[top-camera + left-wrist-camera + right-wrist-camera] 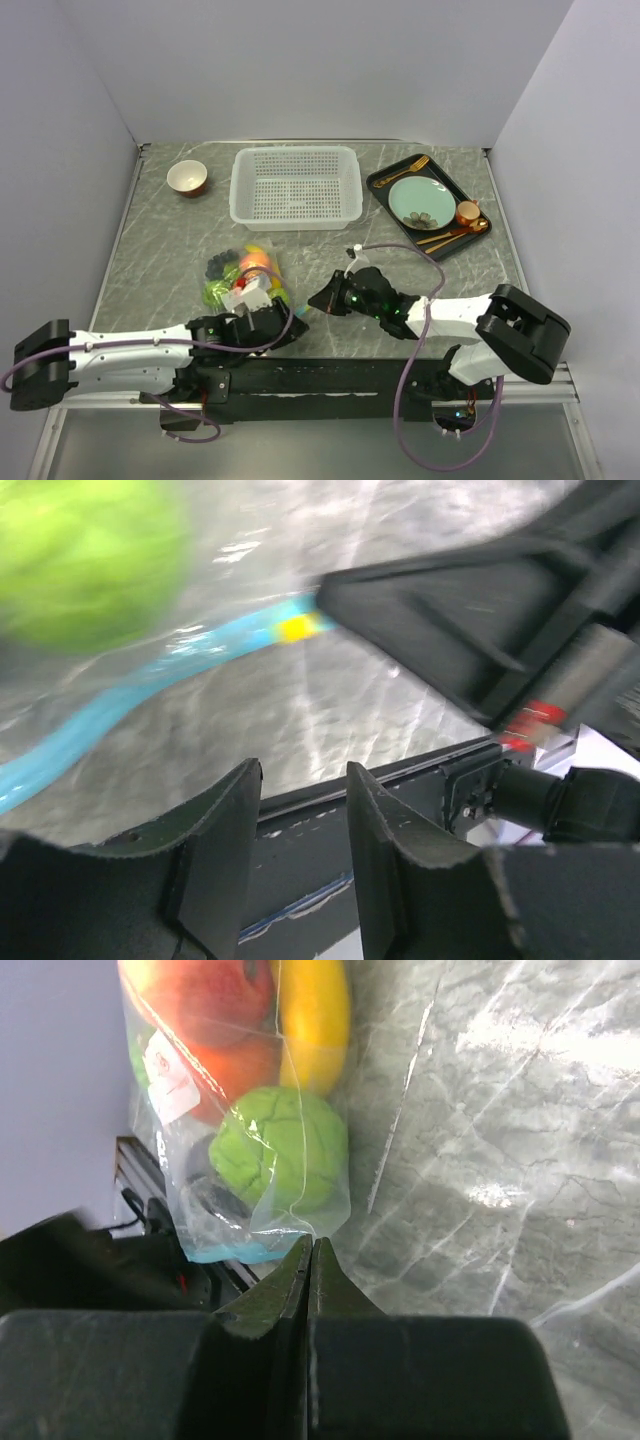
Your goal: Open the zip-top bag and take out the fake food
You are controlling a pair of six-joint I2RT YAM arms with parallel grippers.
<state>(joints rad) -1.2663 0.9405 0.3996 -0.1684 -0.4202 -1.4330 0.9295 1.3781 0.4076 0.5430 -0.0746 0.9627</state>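
Note:
The zip-top bag [252,285] lies on the grey table near the front, left of centre. It holds the fake food [250,265]: an orange fruit [215,1020], a yellow banana [315,1015] and a green round fruit [280,1150]. My right gripper [311,1245] is shut, its tips at the bag's near corner by the teal-blue zip strip [150,680], and it seems to pinch the plastic there. In the top view it [325,298] sits just right of the bag. My left gripper [300,780] is open and empty, just in front of the bag at the table's front edge [270,325].
A white perforated basket [295,185] stands at the back centre with a small bowl [187,177] to its left. A black tray [385,185] at the back right holds a pale-green plate [422,202], a copper cup [467,212] and gold cutlery.

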